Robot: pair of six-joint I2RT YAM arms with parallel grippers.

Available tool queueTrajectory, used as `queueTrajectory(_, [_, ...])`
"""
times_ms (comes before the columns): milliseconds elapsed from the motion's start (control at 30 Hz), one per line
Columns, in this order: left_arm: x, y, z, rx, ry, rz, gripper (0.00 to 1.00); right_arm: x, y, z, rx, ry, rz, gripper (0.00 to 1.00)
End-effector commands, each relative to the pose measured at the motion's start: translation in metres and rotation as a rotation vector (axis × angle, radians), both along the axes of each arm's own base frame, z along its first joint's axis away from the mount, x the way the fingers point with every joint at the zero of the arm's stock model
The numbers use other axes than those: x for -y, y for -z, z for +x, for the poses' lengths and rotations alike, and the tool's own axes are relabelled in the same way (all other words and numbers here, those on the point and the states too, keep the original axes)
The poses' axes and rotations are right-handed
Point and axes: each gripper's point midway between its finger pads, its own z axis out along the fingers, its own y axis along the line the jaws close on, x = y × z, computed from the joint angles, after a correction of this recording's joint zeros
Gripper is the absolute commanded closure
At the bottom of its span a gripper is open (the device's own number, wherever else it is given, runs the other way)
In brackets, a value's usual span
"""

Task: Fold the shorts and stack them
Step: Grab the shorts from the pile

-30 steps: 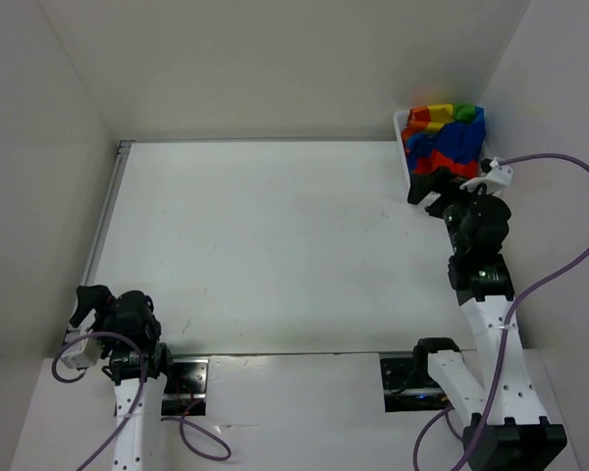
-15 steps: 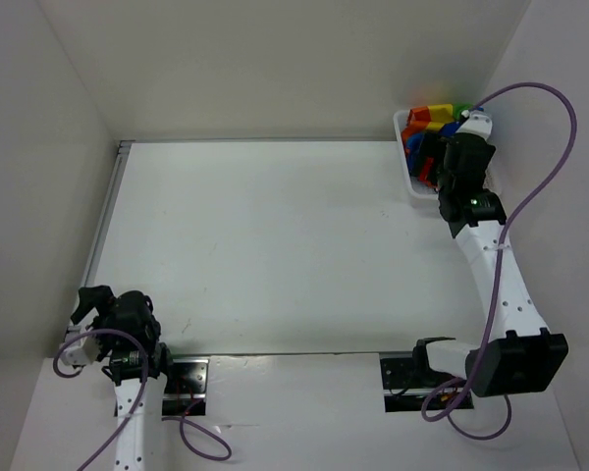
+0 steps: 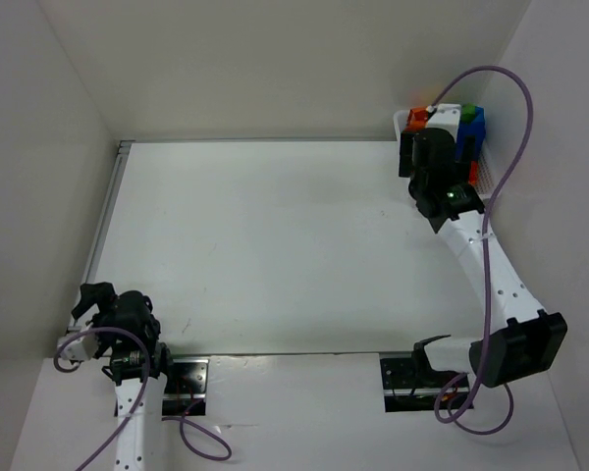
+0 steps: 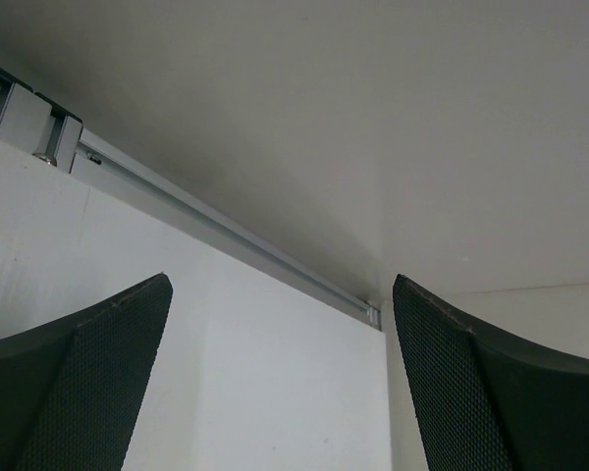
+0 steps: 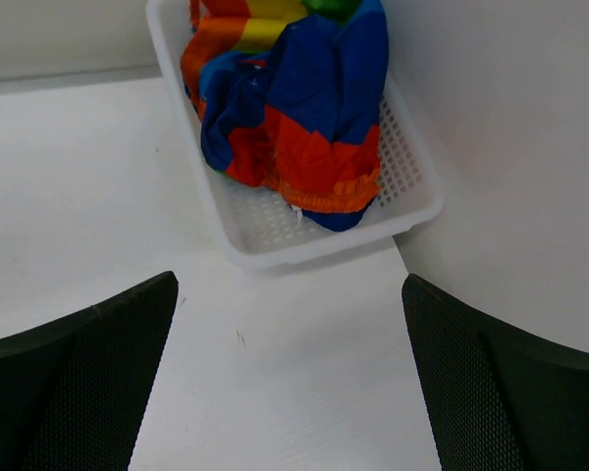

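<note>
The rainbow-striped shorts (image 5: 304, 98) lie crumpled in a white mesh basket (image 5: 309, 247) against the right wall. In the top view only bits of the shorts (image 3: 469, 128) show behind my right arm, in the table's far right corner. My right gripper (image 5: 287, 294) is open and empty, held above the table just short of the basket's near rim; in the top view the right gripper (image 3: 419, 155) overlaps the basket (image 3: 484, 175). My left gripper (image 3: 93, 299) is open and empty at the near left, far from the shorts; the left wrist view (image 4: 280, 285) shows its fingers wide apart.
White walls enclose the table on the left, back and right. An aluminium rail (image 3: 106, 211) runs along the table's left edge and also shows in the left wrist view (image 4: 226, 240). A purple cable (image 3: 506, 108) arcs above the right arm.
My right arm has stretched out and swung its gripper round to just short of the basket's near rim, now covering most of the shorts in the top view. The left arm has stayed put.
</note>
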Motion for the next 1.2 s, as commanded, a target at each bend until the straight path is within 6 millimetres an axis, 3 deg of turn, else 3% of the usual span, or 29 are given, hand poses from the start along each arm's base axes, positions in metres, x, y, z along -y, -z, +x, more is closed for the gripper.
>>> queueTrajectory(0, [-0.005,-0.008,-0.008,0.11,-0.073,-0.001,0.0,0.001,-0.017,-0.006,0.054,0.073,-0.084,0.0])
queueTrajectory(67, [-0.006,-0.004,-0.013,0.106,-0.093,-0.007,0.0,-0.006,-0.002,0.0,-0.02,0.032,-0.095,0.0])
queueTrajectory(100, [-0.005,-0.011,-0.011,0.131,-0.08,-0.017,0.0,-0.007,-0.003,0.002,-0.032,0.034,-0.091,0.0])
queueTrajectory(167, [-0.004,-0.017,-0.011,0.13,-0.068,-0.016,0.0,-0.01,0.014,0.003,-0.104,0.059,-0.129,0.0])
queueTrajectory(267, [0.0,-0.019,-0.014,0.223,-0.071,-0.079,0.0,-0.015,0.015,0.003,-0.1,0.048,-0.121,0.0])
queueTrajectory(367, [0.001,-0.021,-0.004,0.233,-0.034,-0.068,0.0,-0.023,0.005,0.001,-0.038,0.003,-0.052,0.0])
queueTrajectory(400, [0.004,-0.021,0.002,0.121,0.021,-0.036,0.0,-0.025,0.006,0.001,-0.039,-0.008,-0.048,0.0])
queueTrajectory(500, [0.017,-0.046,0.021,-0.009,0.198,0.048,0.0,-0.024,0.007,0.002,-0.027,0.005,-0.042,0.0])
queueTrajectory(567, [0.032,-0.059,0.038,-0.221,0.384,0.206,0.0,-0.024,0.001,0.004,0.019,0.022,-0.01,0.0])
queueTrajectory(633, [0.028,-0.051,0.042,-0.365,0.397,0.315,0.0,-0.034,-0.006,0.01,0.046,-0.035,0.054,0.0])
queueTrajectory(767, [0.032,-0.049,0.052,-0.427,0.452,0.397,0.0,-0.017,-0.001,0.026,0.046,0.041,0.128,0.0])
queueTrajectory(933, [0.04,-0.056,0.063,-0.458,0.515,0.496,0.0,0.023,0.01,0.05,0.038,0.139,0.233,0.0])
queueTrajectory(967, [0.043,-0.068,0.065,-0.442,0.528,0.536,0.0,0.031,0.015,0.053,0.039,0.149,0.27,0.0])
queueTrajectory(1000, [0.048,-0.078,0.067,-0.441,0.553,0.572,0.0,0.053,0.007,0.056,0.09,0.187,0.303,0.0])
queueTrajectory(1100, [0.07,-0.103,0.08,-0.475,0.676,0.763,0.0,0.084,0.017,0.069,0.142,0.267,0.379,0.0])
queueTrajectory(1167, [0.075,-0.103,0.087,-0.551,0.72,0.828,0.0,0.098,0.043,0.079,0.102,0.33,0.353,0.0])
